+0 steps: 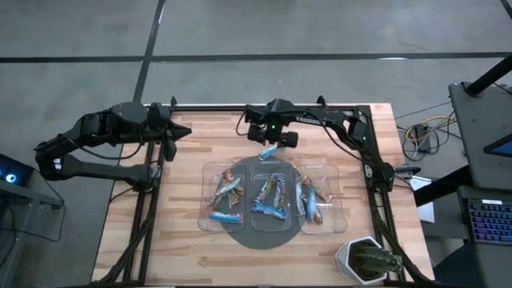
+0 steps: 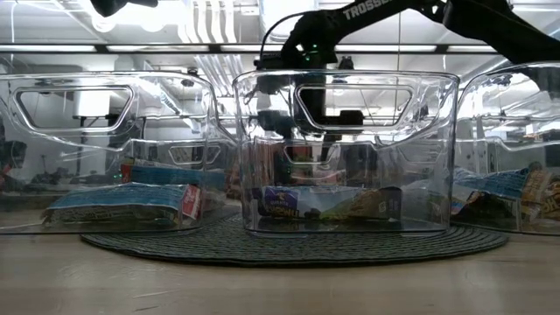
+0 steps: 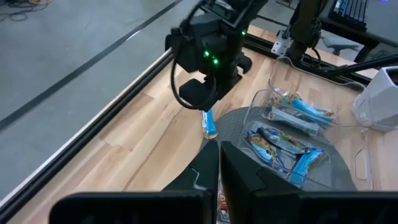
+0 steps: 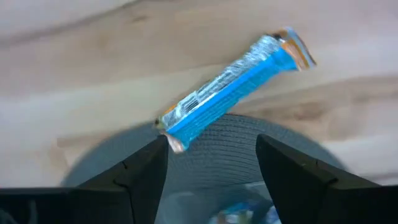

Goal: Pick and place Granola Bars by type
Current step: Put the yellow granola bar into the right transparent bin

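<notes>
The pale wooden slatted table (image 1: 192,240) carries one round dark woven mat (image 1: 264,238), and on that mat stand three clear plastic trays side by side: the left tray (image 1: 210,178), the middle tray (image 1: 268,166) and the right tray (image 1: 330,178).

Two dark arms are in view. The left arm is folded back at the table's far left edge, and its left gripper (image 3: 219,163) has its fingers pressed together with nothing between them. The right arm reaches across the far side of the table, and its right gripper (image 4: 211,155) hangs just above the far rim of the mat with its fingers spread wide and empty. One white pot holding a spiky green plant (image 1: 366,260) stands at the table's near right corner.

The shiny foil-wrapped granola bars lie mostly in the trays. The left tray holds about three or four (image 1: 226,192), blue and red-multicoloured mixed. The middle tray holds about four (image 1: 269,198) and the right tray about four (image 1: 312,200), though they overlap too much for a sure count. One single bright blue bar (image 4: 233,87) lies outside the trays, slantwise on the bare wood, one end touching the mat's far edge, directly beneath the open right gripper.
</notes>
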Robot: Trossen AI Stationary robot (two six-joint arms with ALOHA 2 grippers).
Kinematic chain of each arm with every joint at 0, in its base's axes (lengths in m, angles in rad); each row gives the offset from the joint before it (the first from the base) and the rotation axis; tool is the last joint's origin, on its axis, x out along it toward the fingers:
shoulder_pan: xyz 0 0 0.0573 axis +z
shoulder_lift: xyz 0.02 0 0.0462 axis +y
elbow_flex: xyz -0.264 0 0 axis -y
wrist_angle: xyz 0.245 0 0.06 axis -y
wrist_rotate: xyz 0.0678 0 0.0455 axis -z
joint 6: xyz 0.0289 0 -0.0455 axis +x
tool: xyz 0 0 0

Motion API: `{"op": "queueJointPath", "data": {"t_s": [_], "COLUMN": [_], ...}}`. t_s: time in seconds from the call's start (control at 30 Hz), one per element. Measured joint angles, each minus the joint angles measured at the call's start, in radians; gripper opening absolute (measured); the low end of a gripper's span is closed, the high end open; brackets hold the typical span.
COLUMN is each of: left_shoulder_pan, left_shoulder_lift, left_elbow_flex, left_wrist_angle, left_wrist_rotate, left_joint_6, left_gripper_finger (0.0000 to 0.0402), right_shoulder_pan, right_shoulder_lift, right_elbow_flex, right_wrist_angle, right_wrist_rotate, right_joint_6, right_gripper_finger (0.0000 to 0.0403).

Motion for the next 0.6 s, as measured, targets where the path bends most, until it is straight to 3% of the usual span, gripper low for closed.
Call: {"op": "queueJointPath", "data": {"t_s": [0.2,0.33,0.6], "left_shoulder_pan": [0.0,0.0,0.0], "left_shoulder_lift": [0.0,0.0,-0.008], "left_elbow_flex": [0.0,0.0,0.0], "left_wrist_angle": [0.0,0.0,-0.06], "left_wrist_rotate": [0.001,0.003,0.012], "left_joint_6": [0.028,0.04,0.055], "left_gripper_finger": [0.0,0.0,0.0], "right_shoulder_pan": [0.014,0.013,0.007], "right_shoulder_lift": [-0.001,-0.001,-0.002], "right_elbow_flex": [-0.058,-0.118,-0.201], "right_wrist_angle": [0.093,0.211,0.221], "right_wrist_rotate": [0.037,0.032,0.056], "right_joint_6": [0.286,0.366,0.384], "right_gripper_finger": [0.0233,0.0233,0.0233]}}
